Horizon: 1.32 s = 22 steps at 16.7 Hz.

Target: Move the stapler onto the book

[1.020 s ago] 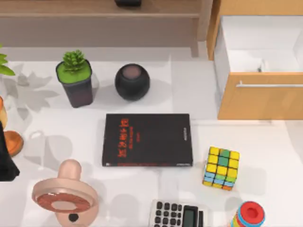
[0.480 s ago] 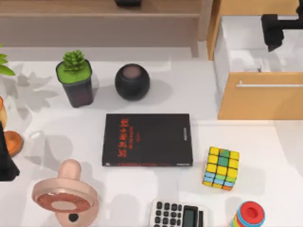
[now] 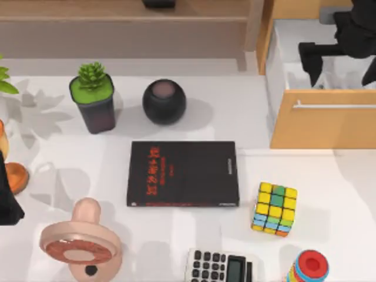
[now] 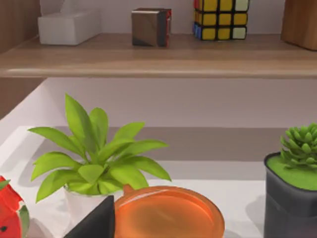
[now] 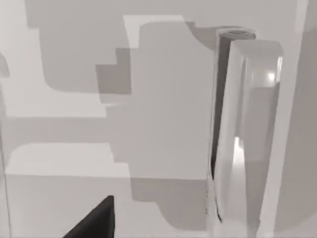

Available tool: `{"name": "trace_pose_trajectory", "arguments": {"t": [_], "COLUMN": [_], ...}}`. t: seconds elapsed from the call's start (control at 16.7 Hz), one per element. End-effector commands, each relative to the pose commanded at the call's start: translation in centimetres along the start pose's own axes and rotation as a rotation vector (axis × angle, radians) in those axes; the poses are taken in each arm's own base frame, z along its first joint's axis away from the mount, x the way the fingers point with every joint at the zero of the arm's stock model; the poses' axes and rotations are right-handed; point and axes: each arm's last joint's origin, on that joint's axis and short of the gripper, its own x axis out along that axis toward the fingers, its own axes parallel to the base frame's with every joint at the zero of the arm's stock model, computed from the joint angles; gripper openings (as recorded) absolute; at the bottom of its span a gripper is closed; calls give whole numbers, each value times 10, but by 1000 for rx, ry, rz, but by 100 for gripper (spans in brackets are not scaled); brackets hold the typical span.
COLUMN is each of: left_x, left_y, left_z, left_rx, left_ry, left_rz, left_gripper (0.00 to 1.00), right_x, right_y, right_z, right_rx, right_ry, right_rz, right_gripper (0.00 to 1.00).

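Your stapler (image 5: 245, 139) lies inside the open drawer (image 3: 329, 126), above and right of the book (image 3: 183, 174) on the tabletop. It looks rigid, smooth and likely slippery, so pinch across its narrow middle. The right claw (image 3: 343, 61) hangs spread over that drawer, holding nothing.

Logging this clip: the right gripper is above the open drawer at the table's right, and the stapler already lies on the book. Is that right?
Not quite. In the top view the right gripper is above the open drawer, but the book has a bare cover. In the right wrist view the stapler is against pale surfaces, not on the book.
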Motion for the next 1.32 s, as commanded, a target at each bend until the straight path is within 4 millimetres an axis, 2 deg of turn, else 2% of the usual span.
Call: {"name": "trace_pose_trajectory", "arguments": {"t": [0.66, 0.96, 1.32], "left_x": [0, 0, 0], "left_y": [0, 0, 0], "left_z": [0, 0, 0], "left_rx": [0, 0, 0], "left_ry": [0, 0, 0], "left_rz": [0, 0, 0], "left_gripper": [100, 100, 100], "right_x": [5, 24, 50], "right_y": [-1, 1, 0], "right_z": [-4, -6, 1], "right_rx": [1, -1, 1], "right_ry": [0, 5, 1], "right_rz": [0, -2, 0], "right_gripper": [100, 100, 100]}}
